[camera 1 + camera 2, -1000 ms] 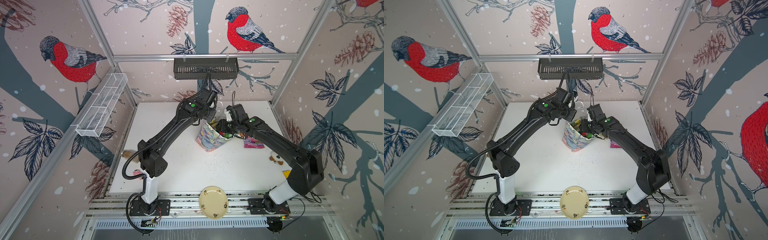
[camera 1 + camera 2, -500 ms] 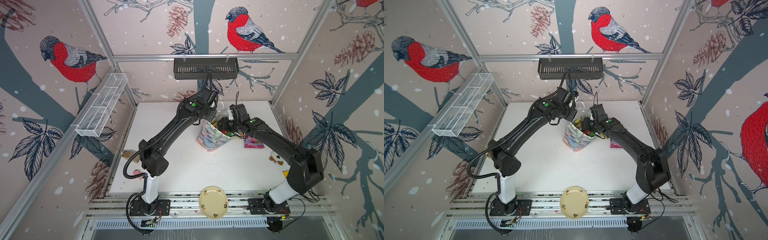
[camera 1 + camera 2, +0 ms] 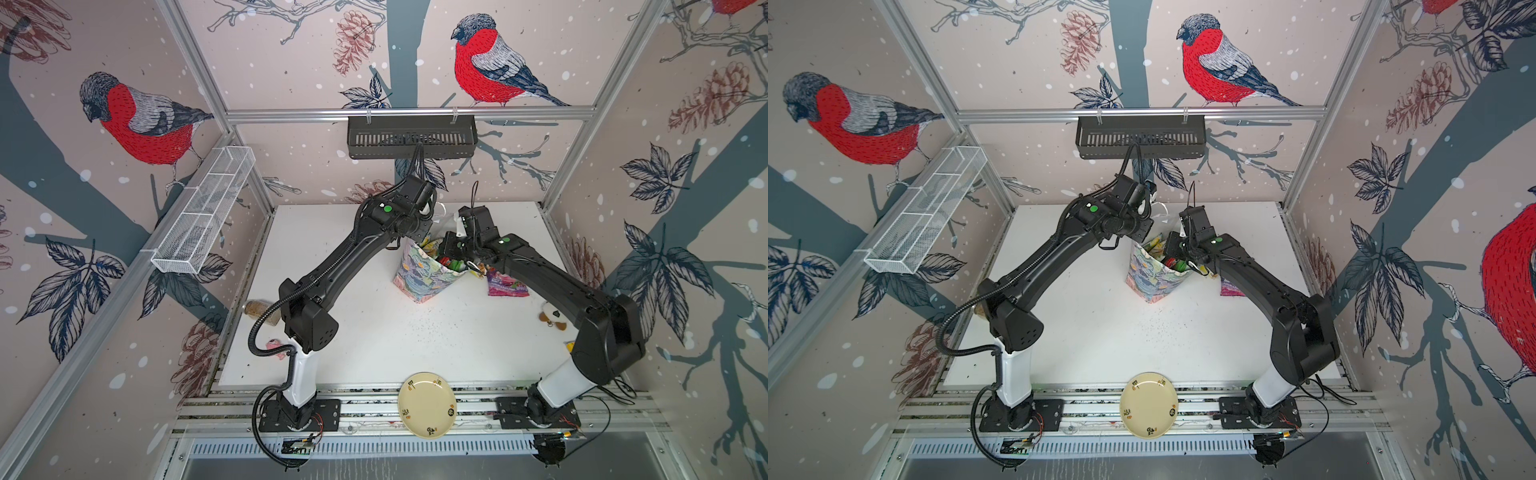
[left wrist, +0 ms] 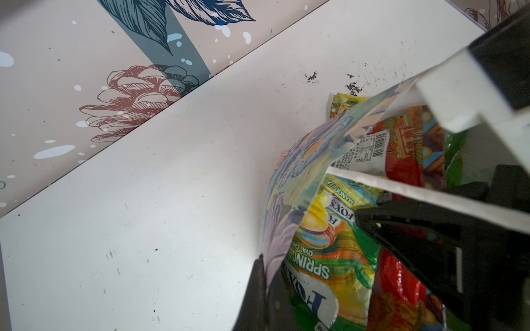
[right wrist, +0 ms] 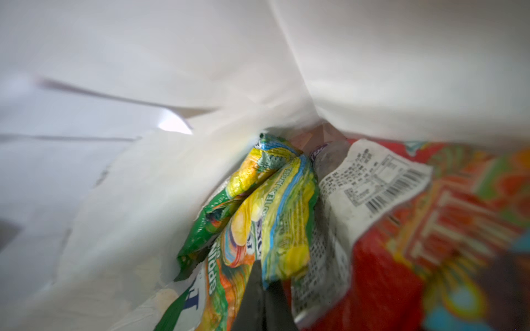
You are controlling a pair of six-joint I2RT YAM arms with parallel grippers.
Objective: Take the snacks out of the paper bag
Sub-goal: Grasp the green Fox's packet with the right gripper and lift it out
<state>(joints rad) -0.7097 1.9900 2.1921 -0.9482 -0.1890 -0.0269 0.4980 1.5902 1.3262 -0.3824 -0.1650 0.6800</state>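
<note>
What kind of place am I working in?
Probably a robot test cell, not a home: aluminium frame, bird wallpaper on panels, left arm and right arm bolted to rails before a white table.

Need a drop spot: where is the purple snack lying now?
In both top views the purple snack lies on the table, just right of the paper bag, partly hidden by the right arm.

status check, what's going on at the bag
Left end effector shut on paper bag rim. Right end effector inside bag, shut on green FOX'S packet. Large red packet crowds alongside.
</note>
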